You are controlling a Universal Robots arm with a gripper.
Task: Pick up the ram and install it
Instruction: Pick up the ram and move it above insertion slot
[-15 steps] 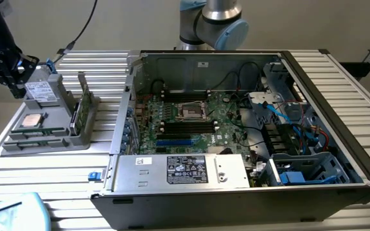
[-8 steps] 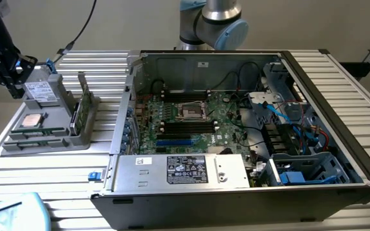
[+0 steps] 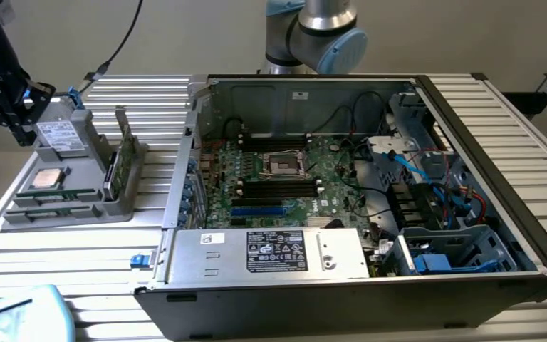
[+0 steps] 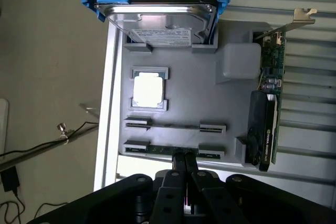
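Two ram sticks stand on edge in slots of the grey parts tray [image 3: 26, 216]. One ram stick [image 4: 176, 126] [image 3: 62, 193] lies beside the silver processor chip [image 4: 147, 89]. The other ram stick [image 4: 164, 149] [image 3: 48, 211] sits by the tray's rim. My gripper [image 4: 184, 157] [image 3: 15, 122] hangs well above the tray with its black fingers [image 4: 179, 167] pressed together and nothing between them. In the wrist view the fingertips line up with the rim-side stick. In the exterior view the gripper is at the far left, beside the hard drive [image 3: 60, 132].
The tray also holds a hard drive in blue brackets [image 4: 163, 22] and an upright green card with a metal bracket [image 4: 270, 103] [image 3: 122, 160]. The open computer case [image 3: 350, 285] takes up the exterior view's right, motherboard [image 3: 278, 178] exposed with black memory slots [image 3: 278, 188]. A slatted metal table [image 3: 74, 249] lies underneath.
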